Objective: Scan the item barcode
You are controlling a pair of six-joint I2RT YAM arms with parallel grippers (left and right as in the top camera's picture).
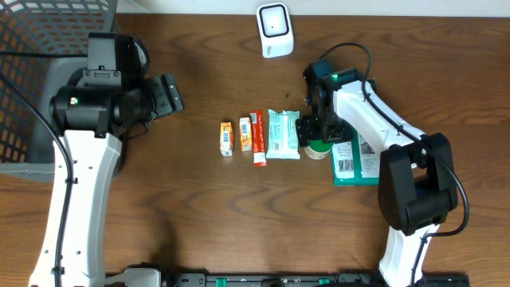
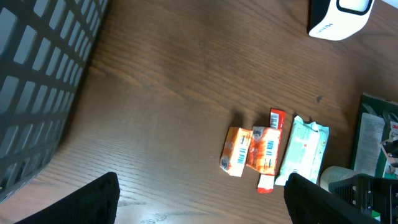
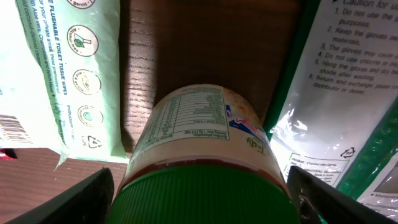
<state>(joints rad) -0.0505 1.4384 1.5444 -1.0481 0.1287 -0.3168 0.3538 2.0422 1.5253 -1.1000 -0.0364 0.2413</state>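
A jar with a green lid (image 1: 317,149) stands on the table between a mint-green wipes pack (image 1: 282,134) and a green glove pack (image 1: 355,162). My right gripper (image 1: 316,137) is over it. In the right wrist view the jar's green lid (image 3: 202,193) fills the space between the fingers of the right gripper (image 3: 202,202), which stand just off the lid on each side, open. The white scanner (image 1: 273,29) stands at the table's far edge. My left gripper (image 1: 169,94) hangs open over bare wood, its fingers (image 2: 93,199) wide apart and holding nothing.
A row of small items lies left of the wipes: an orange box (image 1: 226,137), an orange packet (image 1: 245,134) and a red stick (image 1: 258,137). A grey wire basket (image 1: 40,72) fills the far left corner. The scanner (image 2: 341,18) shows at the left wrist view's top right.
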